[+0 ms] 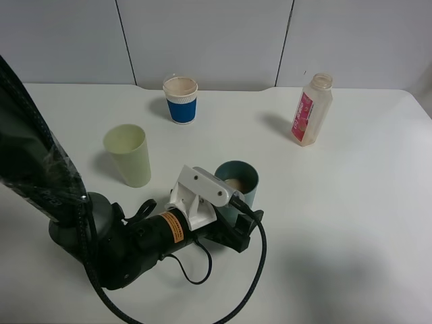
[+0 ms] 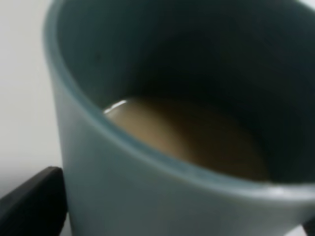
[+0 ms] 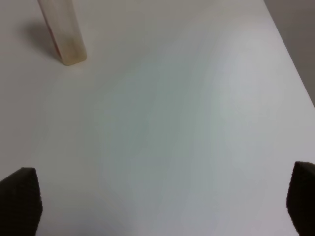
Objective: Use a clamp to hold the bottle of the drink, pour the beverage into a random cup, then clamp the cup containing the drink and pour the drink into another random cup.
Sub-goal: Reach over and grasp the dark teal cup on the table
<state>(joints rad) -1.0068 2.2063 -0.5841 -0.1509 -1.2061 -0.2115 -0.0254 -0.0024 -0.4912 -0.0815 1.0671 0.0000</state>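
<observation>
Exterior high: left tool (image 1: pixel 236 216) straddles upright teal cup (image 1: pixel 246 177) holding beverage (image 1: pixel 234 183); grip unclear. Right tool (image 3: pixel 157 206) wide above tabletop (image 3: pixel 172 123).

A white table (image 1: pixel 351 223) takes up nearly everything in front of me, matte and smooth. Behind it stands a pale grey wall (image 1: pixel 202 40) of flat panels, split by thin dark seams (image 1: pixel 125 40). The light is soft and even, and shadows are faint.

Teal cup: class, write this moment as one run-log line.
stage: second pour pending; left gripper: around teal cup, grip unclear; beverage: in teal cup; pale green cup: upright; right gripper: open
</observation>
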